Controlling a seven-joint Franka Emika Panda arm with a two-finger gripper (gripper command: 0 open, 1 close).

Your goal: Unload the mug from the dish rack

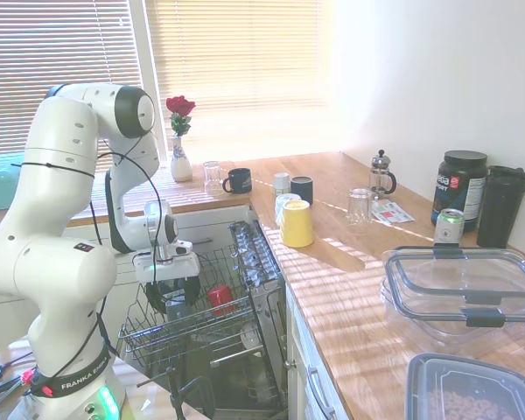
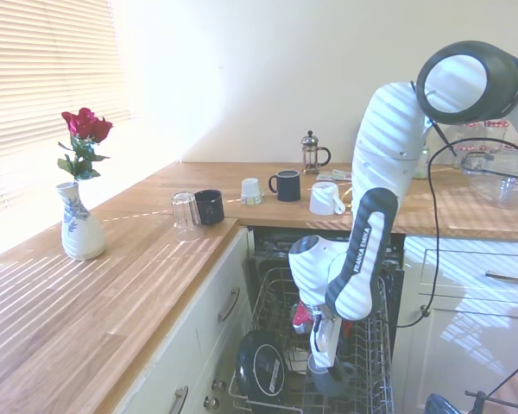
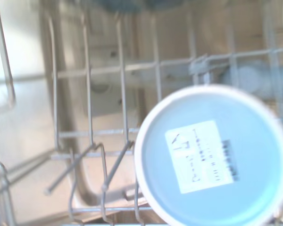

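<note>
Mug (image 3: pixel 212 155) sits upside down in the dish rack (image 1: pixel 157 337), base up, with a white printed label stuck on the base; it fills the 4 o'clock part of the wrist view, blurred. In the second exterior view the mug (image 2: pixel 332 378) stands at the rack's front end, handle toward 3 o'clock, and my claw (image 2: pixel 321 358) is directly over it, low and apparently at its rim. Contact not confirmed: my own wrist hides the fingers in both exterior views, so I cannot tell how far open the claw is or whether it has hold of anything.

Neighbours in the rack (image 2: pixel 375 345), second exterior view: black round lid (image 2: pixel 261 366) leaning upright at 9 o'clock of the mug, just beside it; red cup (image 2: pixel 302 316) at 12 o'clock, partly behind my forearm. First exterior view: claw (image 1: pixel 168 278) over the rack's far-left part, red cup (image 1: pixel 219 296) at 3 o'clock of it, near.

Worktop (image 1: pixel 350 262), well apart from the rack: yellow cup (image 1: pixel 296 224) upside down near the counter edge, black mug (image 1: pixel 239 180) and a clear glass (image 1: pixel 212 173) by the vase with a red rose (image 1: pixel 180 140).
</note>
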